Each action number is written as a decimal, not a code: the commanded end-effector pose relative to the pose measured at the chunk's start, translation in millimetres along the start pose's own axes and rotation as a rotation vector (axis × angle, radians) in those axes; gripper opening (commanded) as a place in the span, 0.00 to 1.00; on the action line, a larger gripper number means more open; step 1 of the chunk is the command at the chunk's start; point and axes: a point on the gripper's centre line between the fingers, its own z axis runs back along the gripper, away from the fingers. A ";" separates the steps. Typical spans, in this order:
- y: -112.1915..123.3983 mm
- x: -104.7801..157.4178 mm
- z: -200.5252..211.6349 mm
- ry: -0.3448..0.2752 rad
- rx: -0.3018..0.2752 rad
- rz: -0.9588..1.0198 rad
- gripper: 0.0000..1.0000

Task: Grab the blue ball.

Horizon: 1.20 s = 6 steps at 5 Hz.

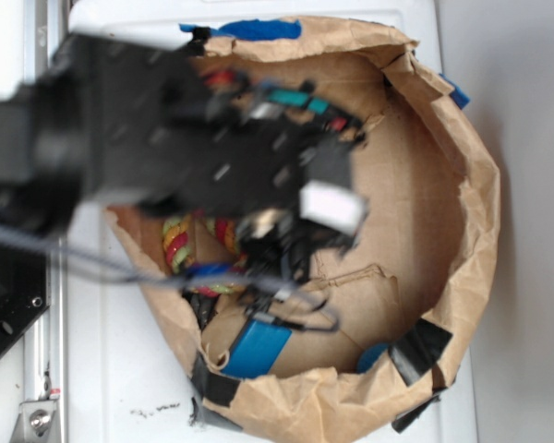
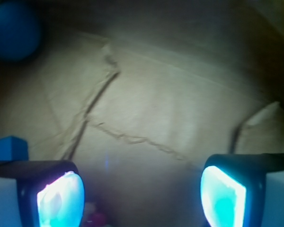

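The blue ball point(image 2: 12, 30) shows in the wrist view's top left corner, round and smooth, resting on the brown paper floor far ahead and left of my fingers. In the exterior view a small blue patch point(image 1: 371, 357) at the bag's lower wall looks like the same ball, partly hidden by the paper. My gripper point(image 2: 142, 198) is open, with only bare paper between its glowing pads point(image 2: 61, 201). From outside, the gripper point(image 1: 282, 277) hangs blurred under the black arm, low inside the bag and apart from the ball.
The torn brown paper bag point(image 1: 471, 185) walls in the work area. A flat blue block point(image 1: 257, 349) point(image 2: 8, 147) lies near my left finger. A coloured rope toy point(image 1: 180, 242) sits under the arm. Blue tape point(image 1: 258, 29) and black tape point(image 1: 415, 351) mark the rim.
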 end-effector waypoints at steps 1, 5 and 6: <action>-16.9 29.6 19.2 -0.124 -0.062 -0.039 1.00; -19.9 45.9 17.0 -0.190 -0.159 -0.055 1.00; -18.2 44.9 14.8 -0.229 -0.210 -0.081 1.00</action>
